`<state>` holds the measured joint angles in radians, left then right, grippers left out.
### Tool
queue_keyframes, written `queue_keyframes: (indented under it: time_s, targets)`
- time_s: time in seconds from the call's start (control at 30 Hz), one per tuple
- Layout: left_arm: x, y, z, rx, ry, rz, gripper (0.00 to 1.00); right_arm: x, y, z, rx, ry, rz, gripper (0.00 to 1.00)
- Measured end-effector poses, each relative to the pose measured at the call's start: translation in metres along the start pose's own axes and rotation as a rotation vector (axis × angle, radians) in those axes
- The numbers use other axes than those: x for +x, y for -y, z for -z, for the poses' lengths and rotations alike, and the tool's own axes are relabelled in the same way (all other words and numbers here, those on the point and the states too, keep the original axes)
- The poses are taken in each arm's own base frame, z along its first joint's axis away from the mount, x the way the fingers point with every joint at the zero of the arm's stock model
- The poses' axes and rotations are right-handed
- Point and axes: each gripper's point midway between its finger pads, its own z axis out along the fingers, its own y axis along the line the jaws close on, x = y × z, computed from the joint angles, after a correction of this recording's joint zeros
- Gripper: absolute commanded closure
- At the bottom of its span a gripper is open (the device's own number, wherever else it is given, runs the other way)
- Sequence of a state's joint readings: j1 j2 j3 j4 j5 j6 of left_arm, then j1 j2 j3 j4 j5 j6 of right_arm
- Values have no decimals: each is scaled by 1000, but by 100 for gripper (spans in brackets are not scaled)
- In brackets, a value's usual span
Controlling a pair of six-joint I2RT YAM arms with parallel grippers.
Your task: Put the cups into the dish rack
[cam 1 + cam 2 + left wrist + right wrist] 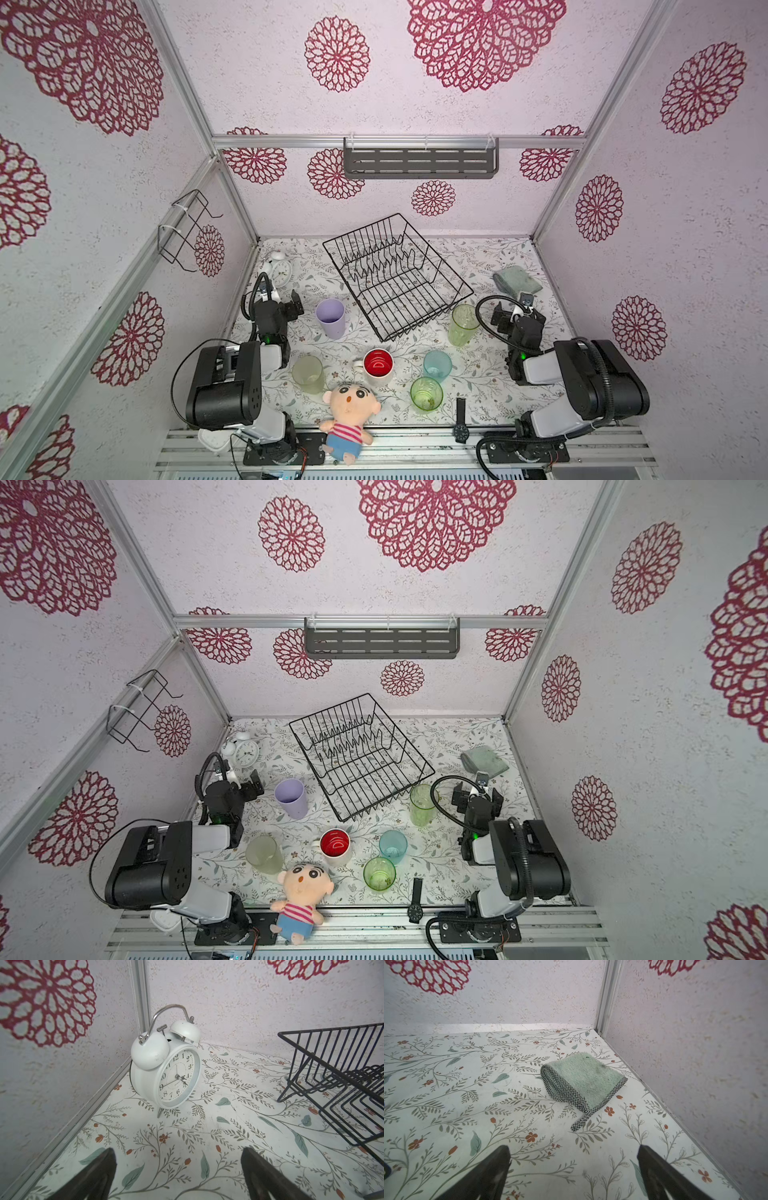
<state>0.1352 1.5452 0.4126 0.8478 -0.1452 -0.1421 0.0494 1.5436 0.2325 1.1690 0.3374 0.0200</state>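
Lilac tumbler (pixel 330 318) left of dish rack (pixel 395 278): likely light, stiff, slick (pinch rim wall); left and right jaws gaping, empty.

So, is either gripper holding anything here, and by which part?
Nothing is held. The left gripper and right gripper both stand open, with only bare table between their jaws.
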Motion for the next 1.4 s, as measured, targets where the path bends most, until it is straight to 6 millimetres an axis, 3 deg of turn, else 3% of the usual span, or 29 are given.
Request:
queue_keyframes:
  time_s: [0.83, 1.03, 1.13, 1.23, 1.4]
  targets:
    - [0, 0, 0, 2, 0, 0, 3, -2, 2, 0, 11, 6, -10, 1]
    - [-1, -8, 2, -45, -3, 16, 3, -1, 12, 23, 22, 65, -34, 1]
    - [-12, -13, 8, -74, -11, 31, 3, 4, 21, 38, 44, 72, -47, 1]
    - [-42, -14, 16, -86, 31, 56, 3, -21, 32, 47, 89, 115, -107, 1]
    - [-80, -9, 38, -64, 50, 135, 3, -97, 43, 51, 139, 156, -284, 1]
